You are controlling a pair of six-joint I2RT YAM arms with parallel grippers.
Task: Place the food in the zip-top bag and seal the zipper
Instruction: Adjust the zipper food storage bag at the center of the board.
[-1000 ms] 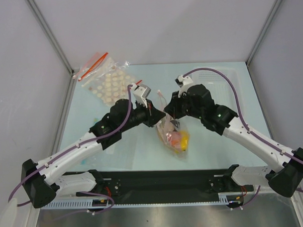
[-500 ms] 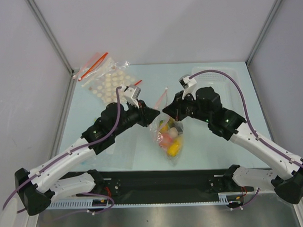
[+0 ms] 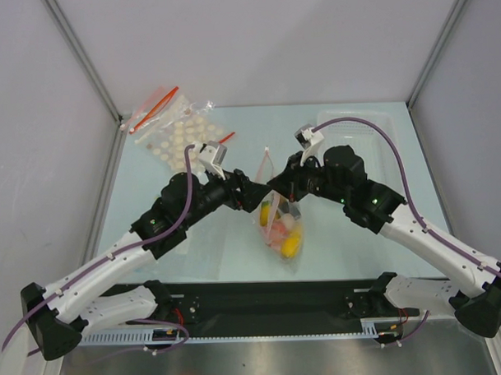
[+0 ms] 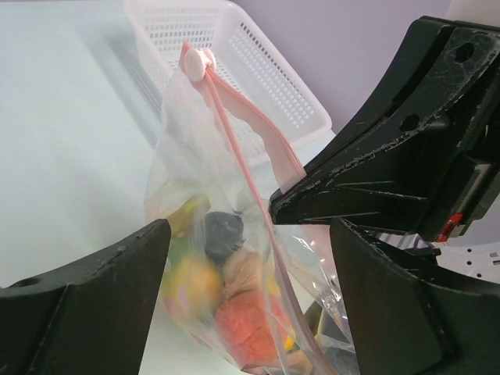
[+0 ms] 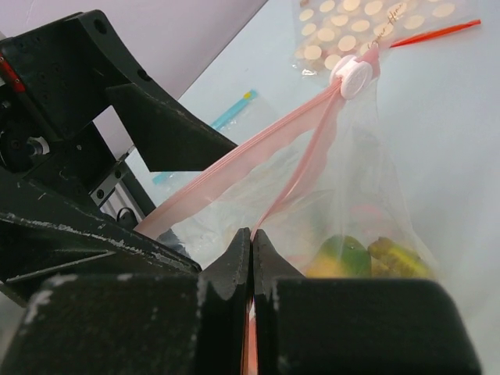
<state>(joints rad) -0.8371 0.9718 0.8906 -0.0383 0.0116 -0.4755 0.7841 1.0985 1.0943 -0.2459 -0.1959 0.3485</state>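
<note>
Top view: zip-top bag sits centre frame with the food inside, both arms meeting at its top edge. Cream-disc bag is upper left. Left wrist: left gripper jaws spread wide, bag between them. The zipper runs diagonally up toward a white basket at top. Right wrist: right gripper pinched tight on the zipper, bottom centre.

Two grippers are counted: the left gripper and the right gripper. Between them, one zip-top bag is seen, with at least six toy foods inside. One disc bag and one basket are counted beyond them.
</note>
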